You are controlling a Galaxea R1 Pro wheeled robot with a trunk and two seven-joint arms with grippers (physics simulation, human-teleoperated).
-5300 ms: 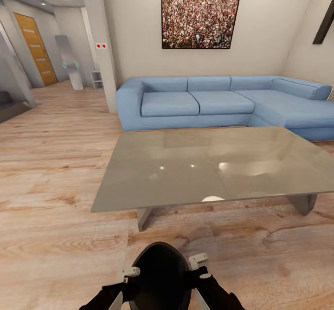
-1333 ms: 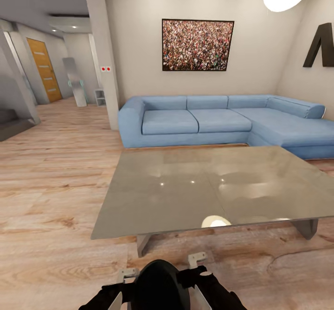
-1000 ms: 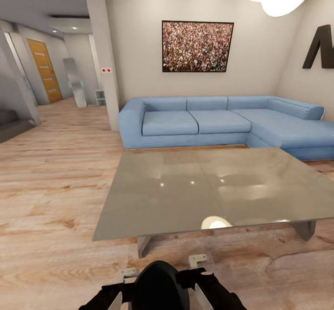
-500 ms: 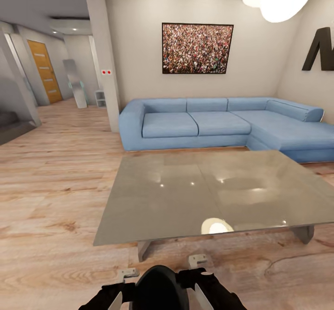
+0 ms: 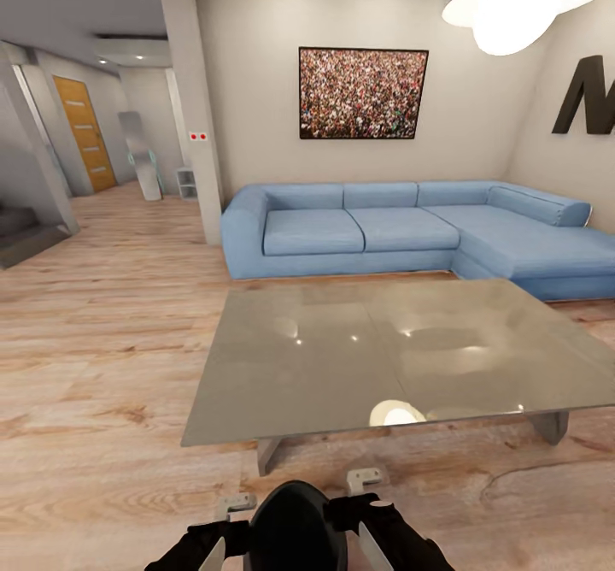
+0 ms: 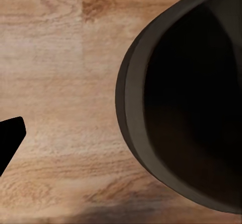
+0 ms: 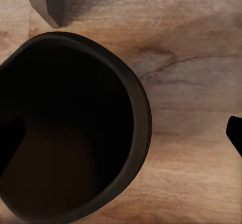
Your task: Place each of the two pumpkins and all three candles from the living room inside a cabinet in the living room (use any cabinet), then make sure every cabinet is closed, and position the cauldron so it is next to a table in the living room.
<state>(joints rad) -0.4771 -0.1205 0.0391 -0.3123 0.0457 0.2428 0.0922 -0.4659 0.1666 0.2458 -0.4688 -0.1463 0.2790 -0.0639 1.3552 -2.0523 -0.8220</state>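
Two arms, head view: left gripper (image 5: pixel 229 515) & right gripper (image 5: pixel 363 494) sit either side of the black cauldron (image 5: pixel 295 530), low centre, by the near edge of the grey table (image 5: pixel 376 349).
Room: blue sofa (image 5: pixel 410 229) past the table's far edge; picture (image 5: pixel 363 93) on wall; wood floor (image 5: pixel 102 366).
Left wrist view: cauldron rim (image 6: pixel 128 93) over floor; one dark fingertip (image 6: pixel 10 136) apart from it; grip state can't tell.
Right wrist view: cauldron mouth (image 7: pixel 65 128), table leg (image 7: pixel 48 0) nearby; fingertip (image 7: pixel 235 133) outside rim; grip state can't tell.
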